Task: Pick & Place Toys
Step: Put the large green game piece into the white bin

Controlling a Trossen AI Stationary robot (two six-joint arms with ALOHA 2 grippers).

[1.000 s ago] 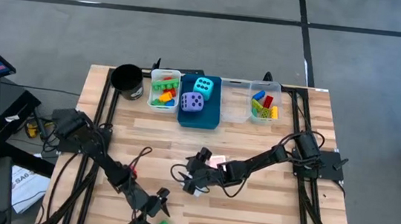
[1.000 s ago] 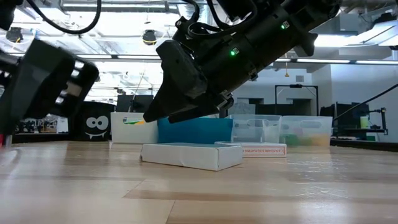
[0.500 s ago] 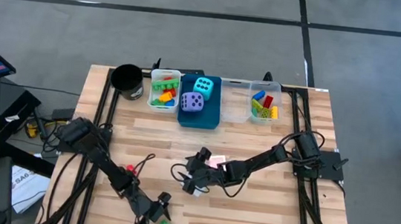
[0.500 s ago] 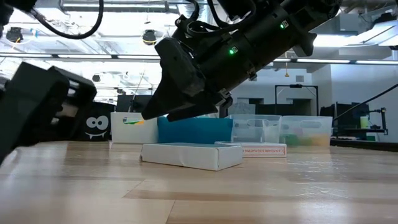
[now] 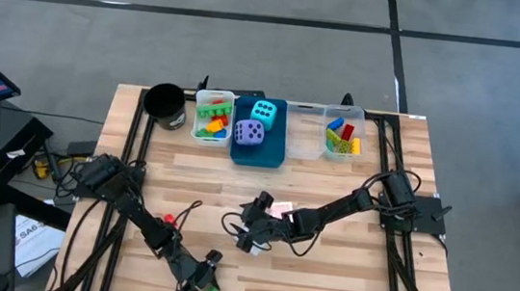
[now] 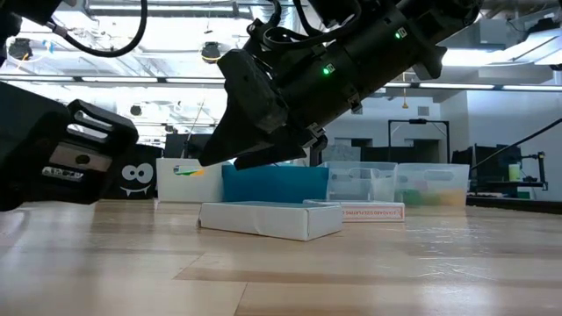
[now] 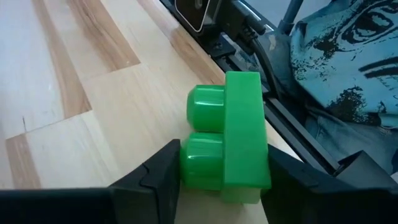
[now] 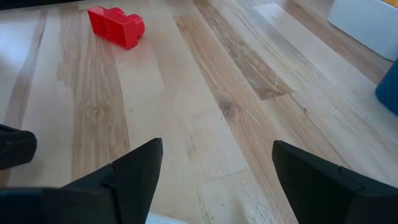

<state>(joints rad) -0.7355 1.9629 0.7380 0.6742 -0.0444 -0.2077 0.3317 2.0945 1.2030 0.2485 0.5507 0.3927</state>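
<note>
Most of the sorting looks done, as far as can be judged. The cyan die [image 5: 264, 111] and the purple die [image 5: 249, 133] sit in the blue bin [image 5: 271, 152] at about twelve o'clock on the table [image 5: 343, 280], bricks are seen in the white bin [image 5: 198, 112] just beside it, and more bricks lie in the clear bin [image 5: 366, 149] toward one o'clock. Still out on the table are a green brick [image 7: 231, 138] at the near edge around seven o'clock, a red brick [image 8: 115, 25] near eight o'clock, and flat white cards [image 6: 270, 218] close to the centre.

The green brick is bracketed by the left gripper [image 7: 217, 177] — its fingers stand to either side of the brick, touching or very nearly so, but whether a firm clamp has been made cannot be told. In the left wrist view the brick's long axis runs straight away from the gripper, at a slant to the table's edge, with its two studs turned sideways, so it appears to be lying on its side.

The right gripper [image 8: 214, 177] is held low over the table's centre, just beside the cards, with its fingers spread apart and nothing between them — only bare wood shows in the gap.
</note>
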